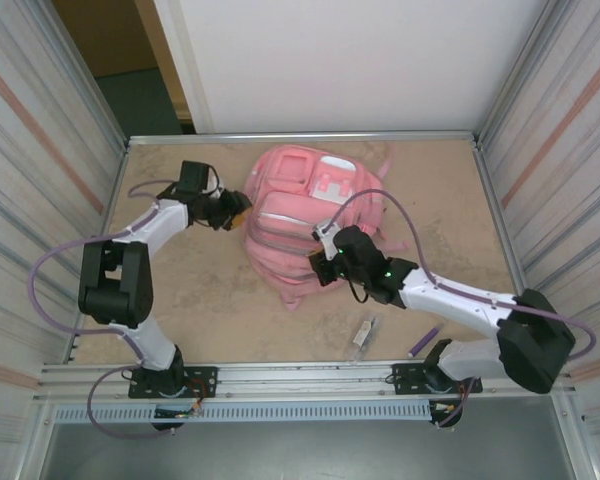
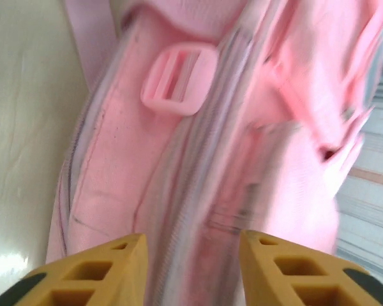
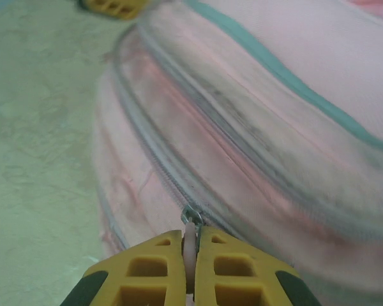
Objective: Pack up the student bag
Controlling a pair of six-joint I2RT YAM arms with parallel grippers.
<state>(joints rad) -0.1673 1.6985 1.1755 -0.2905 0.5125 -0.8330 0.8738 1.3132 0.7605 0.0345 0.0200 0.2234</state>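
Student bag (image 1: 280,228) lies at table centre, shifted toward 12 o'clock. Left gripper (image 2: 191,245) is at the bag's 9 o'clock edge, jaws parted astride a zip seam. Right gripper (image 3: 191,241) is at the bag's 6 o'clock side, jaws clenched on a zipper pull (image 3: 191,217). Purple pen (image 1: 425,343) lies at 4 o'clock.

left arm (image 1: 115,280) rises from its near-left base, elbow bent, forearm reaching far and right. left gripper (image 2: 191,255) has jaws apart; blur hides whether they touch anything. right arm (image 1: 450,297) stretches left from the near-right base, right gripper (image 3: 190,255) pinched tight on a zip pull (image 3: 191,217).
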